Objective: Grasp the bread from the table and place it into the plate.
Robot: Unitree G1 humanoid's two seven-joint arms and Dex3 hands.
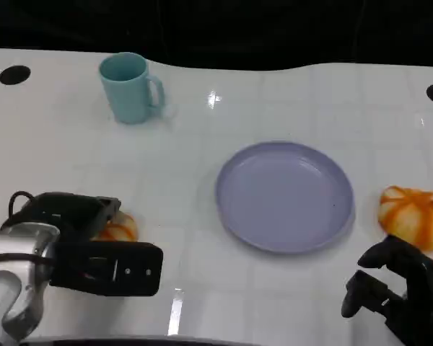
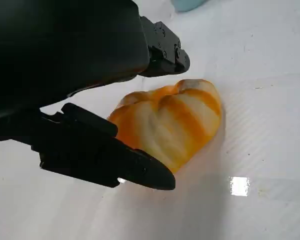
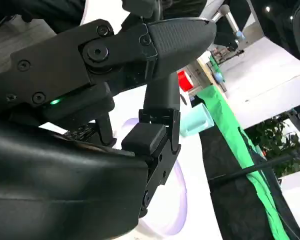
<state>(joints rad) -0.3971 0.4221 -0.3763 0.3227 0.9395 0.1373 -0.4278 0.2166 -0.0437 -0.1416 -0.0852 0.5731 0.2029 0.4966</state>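
Note:
Two orange-and-white striped bread rolls lie on the white table. The left roll [image 1: 119, 229] [image 2: 170, 125] sits partly under my left hand [image 1: 86, 241] [image 2: 65, 75]. One black finger [image 2: 162, 50] reaches past its far side with a small gap, and another [image 2: 110, 162] lies along its near edge. The roll rests on the table and is not lifted. The second roll [image 1: 413, 215] lies just right of the lavender plate [image 1: 285, 194], which has nothing on it. My right hand [image 1: 400, 292] [image 3: 115, 100] hovers near the front edge, below that roll, holding nothing, with its fingers apart.
A teal mug [image 1: 130, 86] [image 3: 197, 122] stands at the back left, handle to the right. Dark round holes [image 1: 14, 74] mark the table's far corners. Bare white tabletop [image 1: 180, 180] separates the left roll from the plate.

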